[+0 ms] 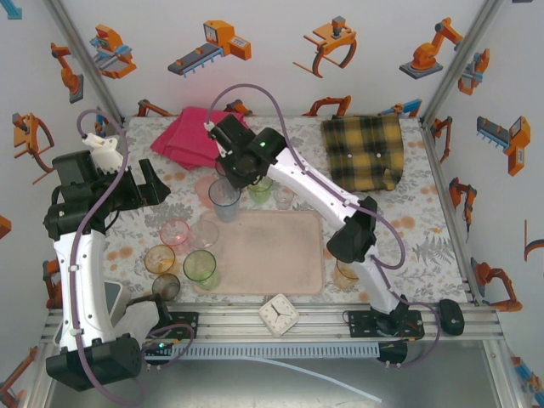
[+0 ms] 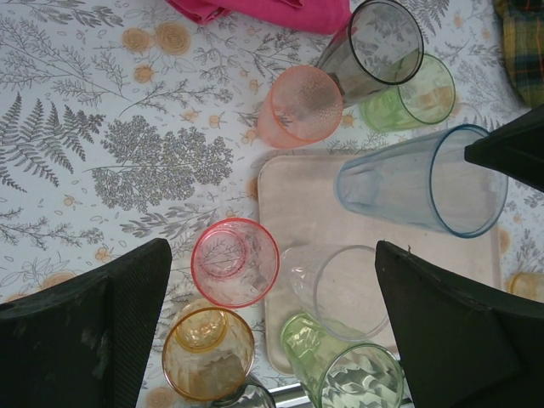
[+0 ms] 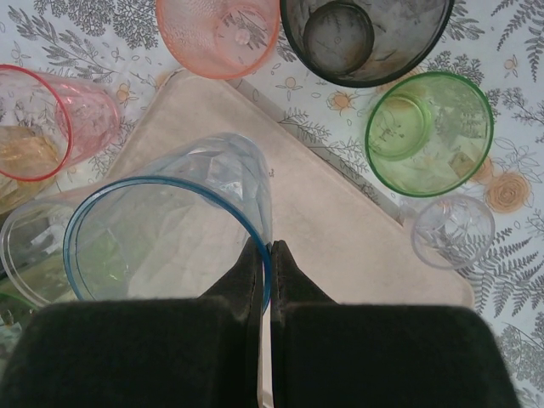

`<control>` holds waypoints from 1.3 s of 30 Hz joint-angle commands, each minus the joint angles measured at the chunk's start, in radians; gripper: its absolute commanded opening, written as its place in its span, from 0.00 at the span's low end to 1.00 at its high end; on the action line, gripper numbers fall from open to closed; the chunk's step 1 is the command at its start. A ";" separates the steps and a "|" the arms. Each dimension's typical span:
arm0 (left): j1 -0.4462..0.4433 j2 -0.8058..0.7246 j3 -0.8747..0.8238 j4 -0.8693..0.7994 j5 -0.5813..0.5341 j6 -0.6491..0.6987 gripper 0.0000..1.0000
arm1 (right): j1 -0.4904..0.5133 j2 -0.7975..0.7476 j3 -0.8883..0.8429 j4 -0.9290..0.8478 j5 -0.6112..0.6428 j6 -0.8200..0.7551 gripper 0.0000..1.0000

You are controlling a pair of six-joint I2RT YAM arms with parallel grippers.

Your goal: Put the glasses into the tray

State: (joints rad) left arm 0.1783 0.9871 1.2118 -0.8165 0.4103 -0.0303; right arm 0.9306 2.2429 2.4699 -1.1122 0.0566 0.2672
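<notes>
My right gripper (image 3: 270,255) is shut on the rim of a blue glass (image 3: 170,229), one finger inside it and one outside. It holds the glass (image 1: 225,200) tilted above the far left corner of the pale-pink tray (image 1: 272,255). On the table past that corner stand a peach glass (image 3: 218,30), a smoky glass (image 3: 365,34), a green glass (image 3: 429,132) and a small clear glass (image 3: 453,229). My left gripper (image 2: 272,323) hangs open above a pink glass (image 2: 235,261), an amber glass (image 2: 208,353), a clear glass (image 2: 340,289) and a green glass (image 2: 353,370) by the tray's (image 2: 297,195) left edge.
A pink folded cloth (image 1: 191,136) lies at the back left and a yellow plaid cloth (image 1: 364,151) at the back right. A white clock (image 1: 278,313) and a black mouse (image 1: 450,316) sit on the front rail. Another amber glass (image 1: 346,274) stands right of the tray.
</notes>
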 commanded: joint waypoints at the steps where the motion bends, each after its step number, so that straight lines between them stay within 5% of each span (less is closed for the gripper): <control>1: 0.007 0.005 0.008 -0.004 0.019 -0.004 0.97 | 0.017 0.007 0.048 0.059 -0.014 -0.013 0.00; 39: 0.028 0.030 0.019 0.008 0.058 -0.027 0.97 | 0.040 0.126 0.054 0.109 -0.044 -0.013 0.00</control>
State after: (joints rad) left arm 0.1993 1.0168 1.2118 -0.8158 0.4431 -0.0463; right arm 0.9638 2.3508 2.4893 -1.0252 0.0181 0.2604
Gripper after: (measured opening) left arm 0.971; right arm 0.011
